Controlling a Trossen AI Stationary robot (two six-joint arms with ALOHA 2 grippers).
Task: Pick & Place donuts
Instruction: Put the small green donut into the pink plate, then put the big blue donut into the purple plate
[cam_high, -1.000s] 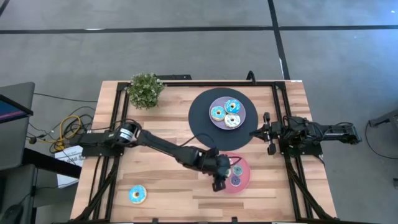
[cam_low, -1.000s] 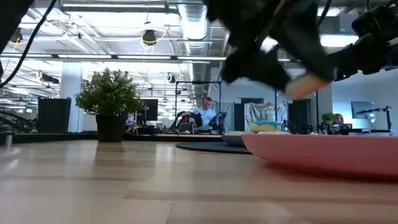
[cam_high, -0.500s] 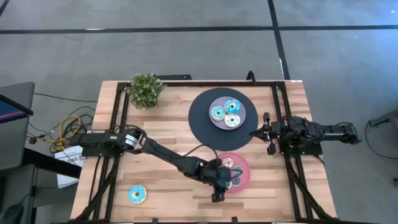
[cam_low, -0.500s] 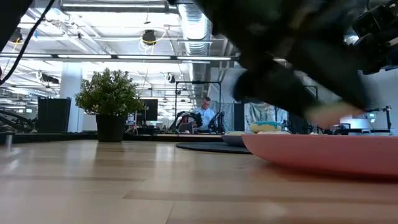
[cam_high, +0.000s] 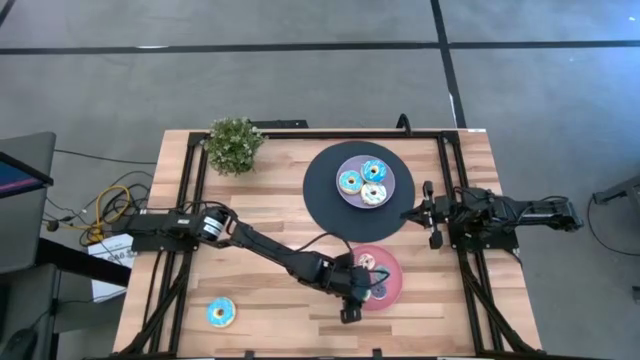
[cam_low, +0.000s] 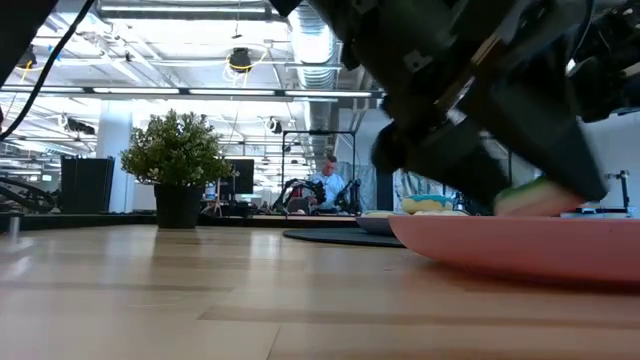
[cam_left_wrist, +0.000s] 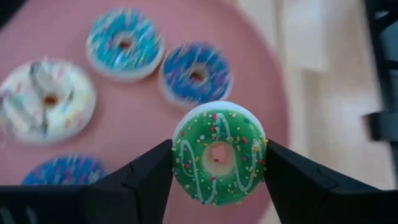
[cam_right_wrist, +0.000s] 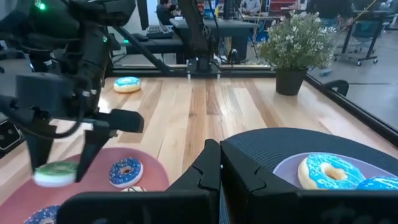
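Observation:
My left gripper (cam_high: 353, 292) is shut on a small green-iced donut (cam_left_wrist: 217, 154) over the near left part of the pink plate (cam_high: 392, 285). Several blue and white donuts (cam_left_wrist: 124, 43) lie flat on that plate. Three more donuts (cam_high: 362, 181) lie on the lavender plate (cam_high: 388, 172), which sits on the black disc (cam_high: 320, 185). One blue donut (cam_high: 221, 312) lies on the table at the near left. My right gripper (cam_right_wrist: 219, 167) is shut and empty at the table's right edge (cam_high: 430, 214). My left gripper pinches the green donut by two opposite sides of its outer rim (cam_left_wrist: 179, 158) between its two fingers (cam_left_wrist: 149, 177). The fingers point down from above. The donut sits level, icing up, low over the pink plate's rim (cam_low: 470, 240); I cannot tell whether it touches the plate.
A potted plant (cam_high: 235, 145) stands at the far left corner. Black frame rails (cam_high: 185, 200) run along both sides of the table. Bare wood lies between the plant, the loose donut and the plates.
My left gripper has gone toward the table's near edge and down with the green donut, still shut on it. The donut now hangs just over the pink plate, lower than a second ago.

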